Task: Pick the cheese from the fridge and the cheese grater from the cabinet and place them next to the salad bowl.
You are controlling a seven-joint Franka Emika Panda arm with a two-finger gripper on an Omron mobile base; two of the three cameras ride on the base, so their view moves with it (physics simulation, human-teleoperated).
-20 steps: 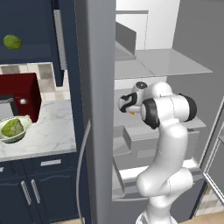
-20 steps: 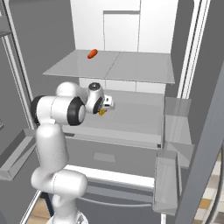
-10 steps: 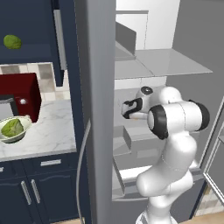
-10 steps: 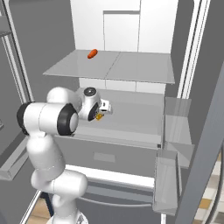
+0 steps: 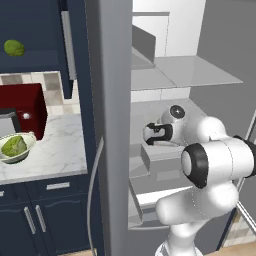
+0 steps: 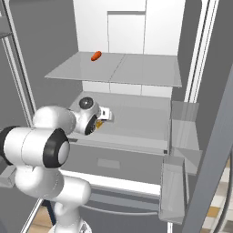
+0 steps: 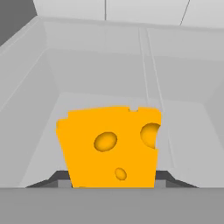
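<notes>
In the left base view, your arm bent forward into the fridge (image 5: pixel 200 75), gripper (image 5: pixel 148 135) level over the middle shelf; the bowl (image 5: pixel 15 148) sat near the counter's left edge. From the right, cheese (image 6: pixel 97 124) showed at the gripper (image 6: pixel 101 122). In the hand view, cheese (image 7: pixel 110 146) sat clamped between the part-closed fingers.

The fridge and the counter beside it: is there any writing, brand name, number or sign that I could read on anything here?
None: no readable words, numbers or signs.
The cheese bears holes, no label.
The fridge shelves, the dark red appliance and the salad bowl are plain.
</notes>
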